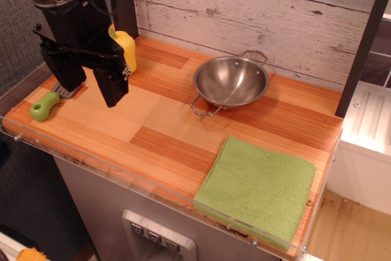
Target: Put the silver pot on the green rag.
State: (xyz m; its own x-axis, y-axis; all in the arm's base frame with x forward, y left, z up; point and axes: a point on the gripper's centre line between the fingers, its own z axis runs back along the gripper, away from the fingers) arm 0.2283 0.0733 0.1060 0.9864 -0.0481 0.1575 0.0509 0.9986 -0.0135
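The silver pot (231, 82) stands upright and empty at the back middle of the wooden tabletop, with its two wire loop handles at the front left and the back right. The green rag (256, 189) lies flat at the front right corner, apart from the pot. My black gripper (90, 85) hangs over the left side of the table, well left of the pot. Its two fingers (113, 87) point down with a gap between them and hold nothing.
A yellow pepper (126, 49) stands right behind the gripper. A green-handled spatula (46, 107) lies at the left edge, partly hidden by the fingers. A plank wall runs along the back. A dark post (361, 47) stands at the right. The table has a clear plastic rim (153, 191).
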